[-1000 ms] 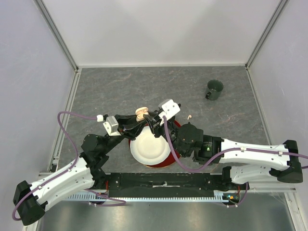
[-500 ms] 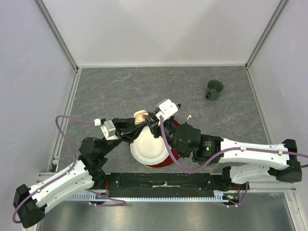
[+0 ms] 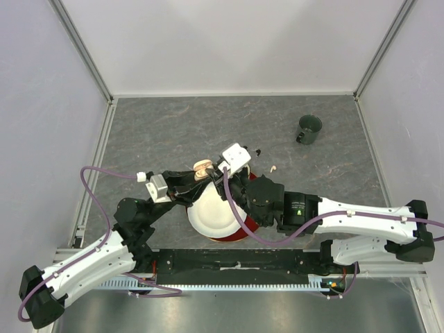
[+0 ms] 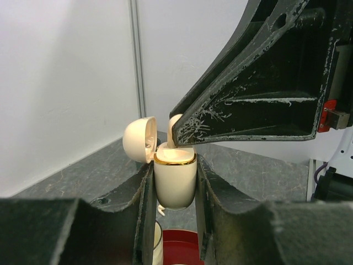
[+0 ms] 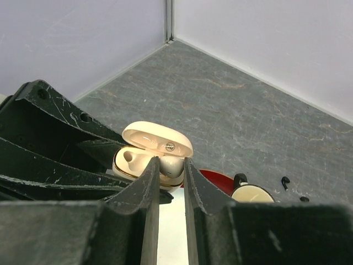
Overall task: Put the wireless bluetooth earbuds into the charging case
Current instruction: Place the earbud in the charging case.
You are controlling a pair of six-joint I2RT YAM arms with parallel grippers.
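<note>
One white earbud [image 4: 176,122] meets the charging case [image 4: 175,182]; lid emblem [image 5: 169,147] unreadable.

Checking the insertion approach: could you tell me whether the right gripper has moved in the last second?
Yes, the right gripper, holding a white earbud, has shifted left, away from the dark mug, toward the charging case.
</note>
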